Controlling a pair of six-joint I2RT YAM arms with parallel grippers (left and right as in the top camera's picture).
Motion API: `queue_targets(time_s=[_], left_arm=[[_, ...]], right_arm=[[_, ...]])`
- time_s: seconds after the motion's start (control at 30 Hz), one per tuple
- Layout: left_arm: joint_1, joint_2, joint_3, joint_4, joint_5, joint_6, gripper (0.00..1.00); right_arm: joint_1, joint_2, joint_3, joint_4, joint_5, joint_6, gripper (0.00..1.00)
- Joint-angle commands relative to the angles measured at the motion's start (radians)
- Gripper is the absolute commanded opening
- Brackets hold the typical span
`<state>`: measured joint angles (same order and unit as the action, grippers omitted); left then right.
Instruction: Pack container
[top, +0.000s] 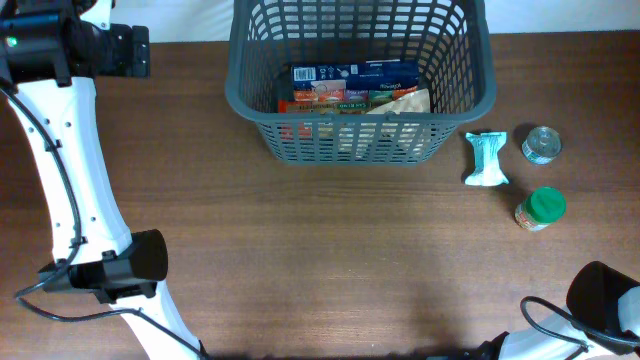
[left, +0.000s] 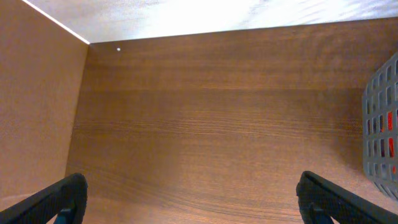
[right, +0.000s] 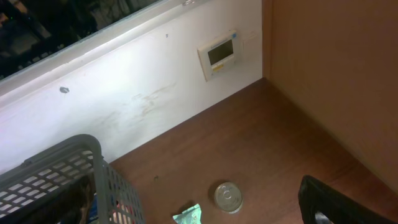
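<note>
The dark grey lattice basket (top: 360, 75) stands at the back centre of the table and holds several flat food boxes. It also shows at the right edge of the left wrist view (left: 380, 118) and low left in the right wrist view (right: 56, 168). Right of it lie a white and teal packet (top: 487, 160), a tin can (top: 541, 145) and a green-lidded jar (top: 541, 209). The can (right: 227, 196) and the packet (right: 188, 215) also show in the right wrist view. My left gripper (left: 193, 208) is open and empty over bare table left of the basket. Of my right gripper both fingers show, wide open.
The table is brown wood with a raised brown side wall on the left (left: 37, 106) and on the right (right: 336, 74). A white back wall carries a small wall panel (right: 219, 53). My right arm (top: 603, 298) sits at the front right corner.
</note>
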<state>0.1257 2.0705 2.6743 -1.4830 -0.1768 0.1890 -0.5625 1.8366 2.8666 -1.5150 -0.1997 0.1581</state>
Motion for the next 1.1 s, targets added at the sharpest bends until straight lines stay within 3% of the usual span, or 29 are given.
queue_targets(time_s=[0.0, 0.17, 0.33, 0.53, 0.77, 1.07], left_arm=[[0.002, -0.011, -0.005, -0.003, -0.003, -0.019, 0.99], [0.002, -0.011, -0.005, -0.003, -0.003, -0.019, 0.99], [0.002, -0.011, -0.005, -0.003, -0.003, -0.019, 0.99], [0.002, -0.011, -0.005, -0.003, -0.003, -0.019, 0.99], [0.002, -0.011, -0.005, -0.003, -0.003, -0.019, 0.99], [0.002, -0.011, -0.005, -0.003, -0.003, -0.019, 0.99]], right_arm=[[-0.001, 0.004, 0.003, 0.002, 0.005, 0.007, 0.99], [-0.001, 0.011, -0.003, -0.015, 0.012, 0.005, 0.99], [0.000, 0.072, -0.080, -0.136, 0.089, -0.005, 0.99], [0.012, 0.166, -0.306, -0.181, 0.089, -0.032, 0.99], [0.044, 0.167, -0.609, -0.101, 0.103, -0.073, 0.94], [0.169, 0.114, -0.755, -0.105, 0.209, -0.060, 0.94]])
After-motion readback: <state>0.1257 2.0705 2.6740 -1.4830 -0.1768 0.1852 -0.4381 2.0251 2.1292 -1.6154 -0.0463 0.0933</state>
